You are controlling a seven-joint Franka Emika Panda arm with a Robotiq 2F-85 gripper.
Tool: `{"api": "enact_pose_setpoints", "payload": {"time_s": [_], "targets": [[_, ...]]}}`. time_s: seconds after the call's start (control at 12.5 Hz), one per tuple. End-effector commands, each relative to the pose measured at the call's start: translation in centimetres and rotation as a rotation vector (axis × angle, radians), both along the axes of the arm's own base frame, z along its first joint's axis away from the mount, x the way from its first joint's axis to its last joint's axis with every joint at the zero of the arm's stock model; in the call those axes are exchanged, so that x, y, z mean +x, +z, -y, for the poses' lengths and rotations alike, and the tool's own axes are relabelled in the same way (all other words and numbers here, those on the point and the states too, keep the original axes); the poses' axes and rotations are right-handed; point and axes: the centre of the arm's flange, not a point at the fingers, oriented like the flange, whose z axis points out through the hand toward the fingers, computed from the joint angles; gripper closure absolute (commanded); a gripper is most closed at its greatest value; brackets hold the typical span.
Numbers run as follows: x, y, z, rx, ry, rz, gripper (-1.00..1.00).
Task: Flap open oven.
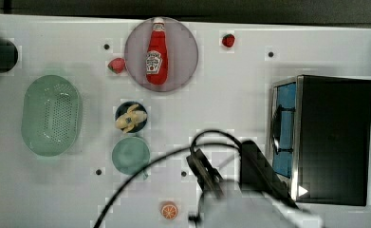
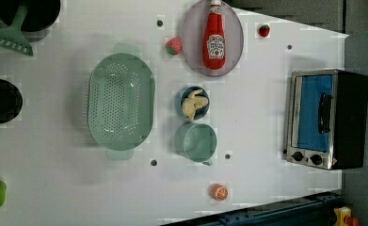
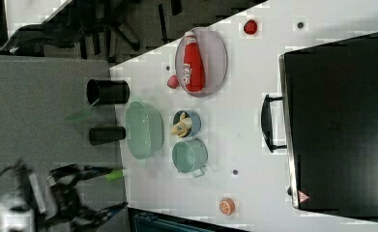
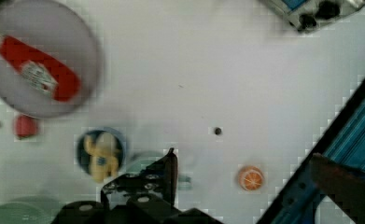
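Observation:
The oven point(image 2: 327, 120) stands at the left view's right edge of the white table, its blue glass door shut and facing the table's middle, with the dark bar handle point(image 2: 324, 113) across the door and two black knobs point(image 2: 307, 157) beside it. Seen in the top view, the oven point(image 1: 335, 137) shows its black top, and the right view has its handle point(image 3: 268, 123) sticking out. My gripper point(image 1: 207, 173) hangs high over the table, to the top view's left of the oven and apart from it. Both fingers show in the wrist view with nothing held. A corner of the oven point(image 4: 320, 11) is far off there.
A ketchup bottle point(image 2: 214, 35) lies on a grey plate point(image 2: 189, 37). A banana bowl point(image 2: 193, 103), a green cup point(image 2: 198, 141) and a green colander point(image 2: 120, 106) fill the middle. An orange slice point(image 2: 219, 192) and two strawberries point(image 2: 173, 45) lie loose. Black pots point(image 2: 3, 101) stand at the left view's left.

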Motion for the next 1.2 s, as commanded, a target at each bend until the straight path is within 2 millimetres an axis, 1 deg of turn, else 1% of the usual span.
{"api": "enact_pose_setpoints", "payload": {"time_s": [0.08, 0.16, 0.48, 0.56, 0.64, 0.72, 0.88, 1.04, 1.2], "targets": [[2.0, -2.4, 0.2, -0.008, -0.059, -0.063, -0.65], [2.0, -2.5, 0.2, -0.008, -0.059, -0.063, -0.39], [2.0, -2.8, 0.9, -0.004, -0.072, -0.071, 0.55], [2.2, -3.4, 1.2, -0.003, -0.076, -0.079, 0.65], [2.5, -4.3, 1.8, -0.005, -0.060, -0.085, 0.65], [3.0, -5.4, 2.7, -0.014, -0.007, -0.088, 0.65], [4.1, -8.2, 5.0, -0.048, 0.181, -0.089, 0.65], [5.2, -11.4, 8.0, -0.052, 0.375, -0.085, 0.65], [6.1, -14.3, 11.7, -0.052, 0.550, -0.069, 0.65]]}}
